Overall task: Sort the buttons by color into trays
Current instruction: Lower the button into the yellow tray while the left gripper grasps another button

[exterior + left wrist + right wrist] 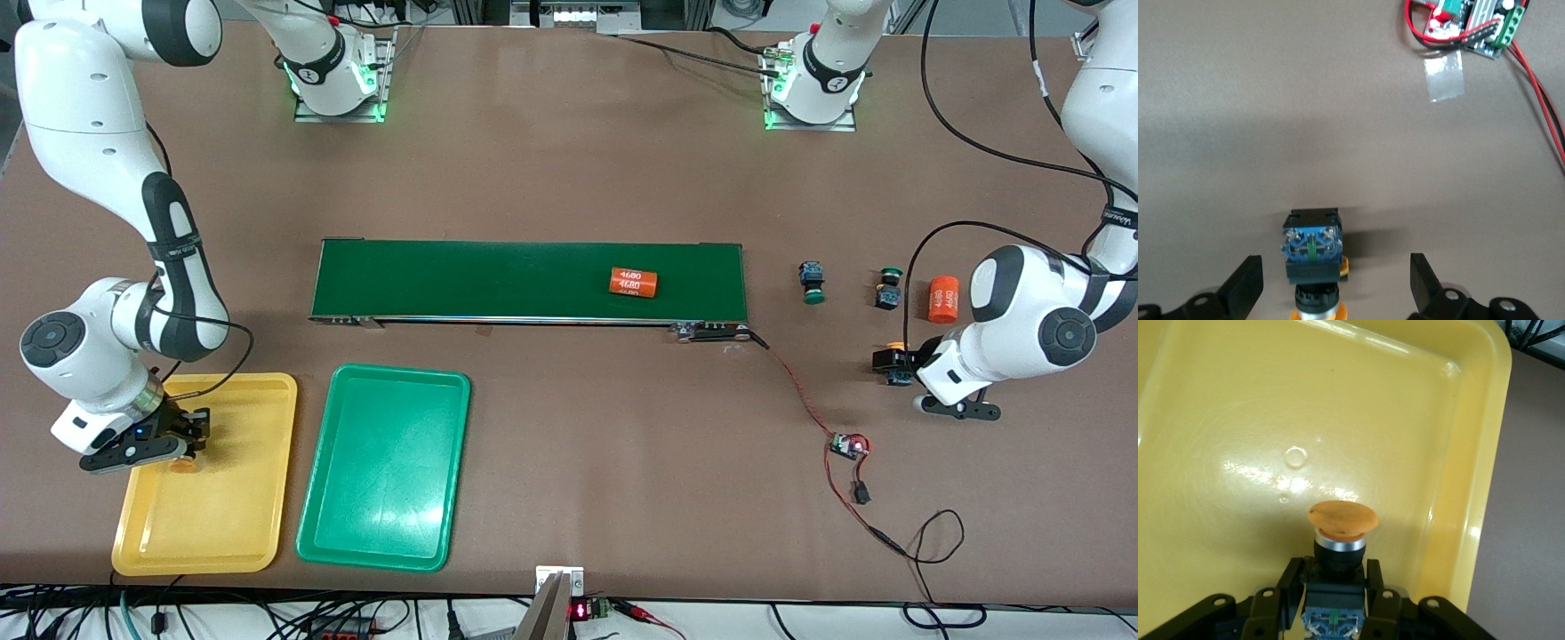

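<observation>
From the front camera, an orange cylinder (633, 282) lies on the dark green belt (498, 280), and its white print reads "4680". A second orange cylinder (943, 300) lies on the brown table (578, 178) near the left arm. Two green-capped buttons (811, 282) (888, 286) sit between the belt and that cylinder. The yellow tray (258, 444) and the green tray (391, 462) lie side by side. A red and black wire (800, 391) runs to a small circuit board (849, 446).

In the left wrist view, the left gripper (1337, 287) is spread wide around a yellow-capped button (1311, 250) on the table, not touching it. Tape (1446, 75) sits near the board.

In the right wrist view, the right gripper (1335, 583) releases another yellow-capped button (1341, 527) over the yellow tray.
</observation>
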Tool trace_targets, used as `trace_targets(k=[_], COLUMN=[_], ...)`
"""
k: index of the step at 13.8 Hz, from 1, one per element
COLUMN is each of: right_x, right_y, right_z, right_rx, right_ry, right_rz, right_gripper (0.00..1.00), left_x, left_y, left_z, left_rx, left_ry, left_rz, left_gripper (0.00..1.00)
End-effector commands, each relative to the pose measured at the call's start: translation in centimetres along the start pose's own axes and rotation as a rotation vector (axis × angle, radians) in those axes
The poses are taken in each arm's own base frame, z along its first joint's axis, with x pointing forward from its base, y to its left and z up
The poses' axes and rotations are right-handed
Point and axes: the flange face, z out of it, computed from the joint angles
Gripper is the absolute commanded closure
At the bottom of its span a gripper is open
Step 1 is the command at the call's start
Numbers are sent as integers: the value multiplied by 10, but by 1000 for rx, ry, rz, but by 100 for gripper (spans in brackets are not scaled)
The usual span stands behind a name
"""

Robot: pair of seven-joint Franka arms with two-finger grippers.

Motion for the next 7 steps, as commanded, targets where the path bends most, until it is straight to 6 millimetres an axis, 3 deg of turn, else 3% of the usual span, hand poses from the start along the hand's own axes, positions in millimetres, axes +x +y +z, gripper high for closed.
trace_targets(k=[1, 2, 4, 7], right_x=[6, 10, 12, 19], right_y=[2, -1, -3, -22], right_z=[-6, -12, -31, -81], right_rx=[8, 12, 36, 150], right_ry=[28, 31, 6, -120], right_rz=[-1, -4, -1, 89], right_gripper=[14, 7, 4, 2], left_x=[-1, -2, -5, -5], left_y=[-2, -3, -3, 1], left_z=[-2, 4, 21, 25], left_rx=[86, 85, 65, 61], left_ry=[26, 20, -4, -15], left_rz=[28, 29, -5, -67], left_gripper=[8, 14, 33, 63])
